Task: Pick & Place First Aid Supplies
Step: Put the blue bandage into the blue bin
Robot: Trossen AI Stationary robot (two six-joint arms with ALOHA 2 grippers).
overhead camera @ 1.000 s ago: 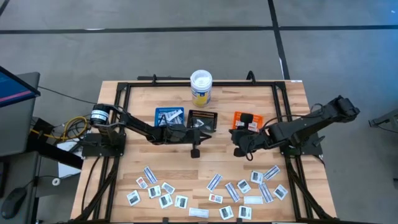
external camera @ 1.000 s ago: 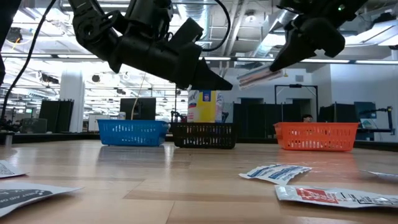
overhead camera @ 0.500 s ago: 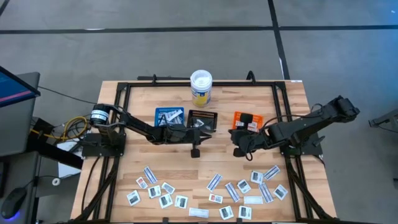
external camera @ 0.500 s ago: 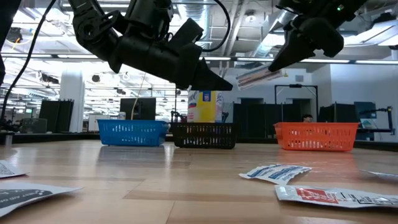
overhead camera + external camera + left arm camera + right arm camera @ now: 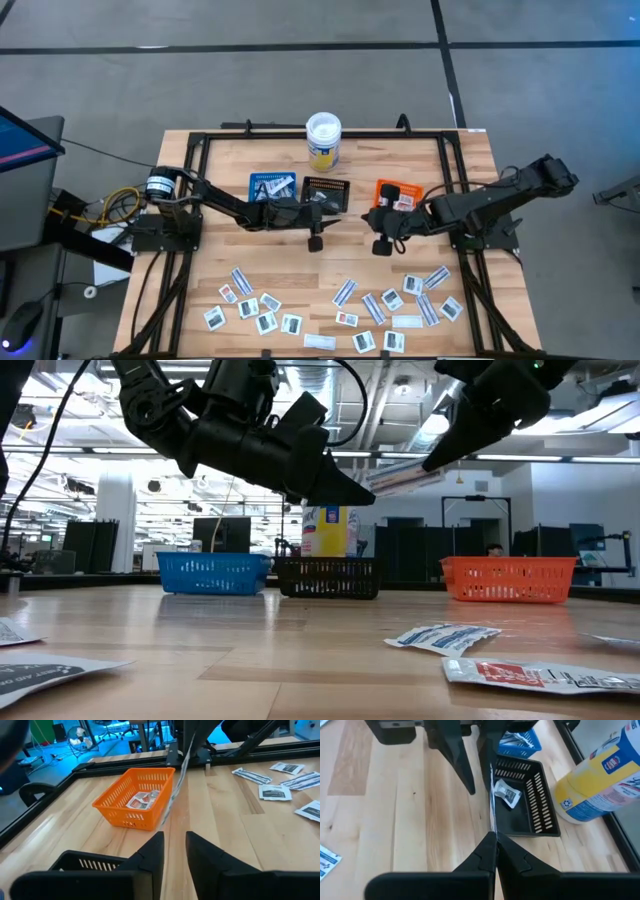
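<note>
Carry step, mid-sort. Right gripper hangs above the desk's middle, between the black tray and the orange tray, jaws clamped on a narrow packet held edge-on; right arm reaches in from the desk's right edge, elbow raised. Left gripper sits over the black tray's near side, jaws parted a little, nothing between them; that arm stretches in from the left edge. Blue tray and a white-lidded tub stand toward the far edge. Loose packets lie strewn along the near edge. Next move, by my reckoning: bring the packet to the left gripper, let that close on it, then release the right.
</note>
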